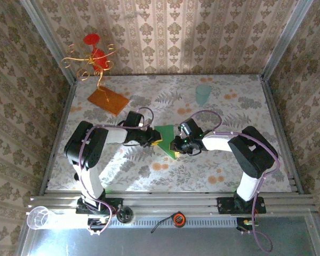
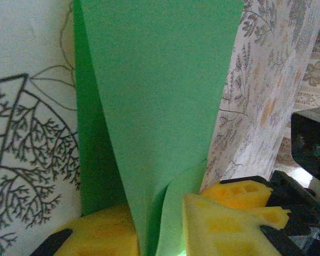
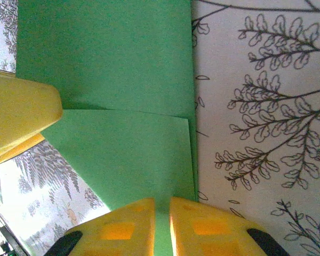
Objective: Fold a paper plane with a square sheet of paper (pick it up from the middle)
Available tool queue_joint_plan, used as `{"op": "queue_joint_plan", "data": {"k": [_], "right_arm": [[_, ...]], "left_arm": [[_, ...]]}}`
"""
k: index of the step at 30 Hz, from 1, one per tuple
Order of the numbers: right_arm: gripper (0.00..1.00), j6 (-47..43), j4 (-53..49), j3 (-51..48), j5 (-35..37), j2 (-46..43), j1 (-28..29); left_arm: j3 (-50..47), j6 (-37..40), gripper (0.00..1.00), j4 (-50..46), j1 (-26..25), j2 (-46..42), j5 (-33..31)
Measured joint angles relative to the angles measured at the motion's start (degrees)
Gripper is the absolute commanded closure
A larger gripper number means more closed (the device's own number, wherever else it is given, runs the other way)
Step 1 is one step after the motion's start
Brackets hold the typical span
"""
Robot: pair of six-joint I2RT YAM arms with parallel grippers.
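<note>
The green paper plane (image 1: 165,134) is held just over the floral tablecloth at mid-table, between the two arms. It is folded into layers with a pointed end toward the near side. My left gripper (image 1: 156,138) comes from the left and my right gripper (image 1: 176,144) from the right. In the left wrist view the paper plane (image 2: 160,96) runs up from between the yellow fingers (image 2: 96,234), its bowed layers filling the left gripper (image 2: 162,234). In the right wrist view the right gripper (image 3: 161,229) pinches the paper plane's (image 3: 106,69) edge in a narrow slit. A left gripper finger (image 3: 16,117) touches the paper there.
An orange-brown board (image 1: 108,100) lies at the back left, under a gold wire stand with a red piece (image 1: 93,58). A teal cup (image 1: 203,94) stands at the back right. A clear cup (image 1: 40,217) and a tape measure (image 1: 177,218) sit by the near rail. Patterned walls enclose the table.
</note>
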Motion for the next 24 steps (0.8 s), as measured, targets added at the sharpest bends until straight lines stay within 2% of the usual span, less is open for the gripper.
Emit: {"op": "queue_joint_plan", "data": {"k": [3, 9, 17, 20, 24], "right_arm": [[0.81, -0.2, -0.1, 0.0, -0.1, 0.0, -0.1], [0.77, -2.0, -0.2, 0.1, -0.8, 0.0, -0.4], [0.62, -8.3, -3.9, 1.1, 0.8, -2.8, -0.6], [0.58, -11.6, -6.8, 1.4, 5.4, -6.4, 0.0], [0.58, -16.6, -11.3, 3.5, 14.6, -10.1, 3.1]], "left_arm": [[0.3, 0.5, 0.81, -0.8, 0.0, 0.0, 0.0], [0.4, 1.9, 1.00, -1.6, 0.0, 0.0, 0.0], [0.4, 2.3, 1.00, -3.3, 0.0, -3.7, -2.2], [0.4, 2.3, 1.00, -4.5, -0.2, -6.1, -4.8], [0.4, 1.8, 1.00, -5.4, -1.3, -7.3, -7.6]]}}
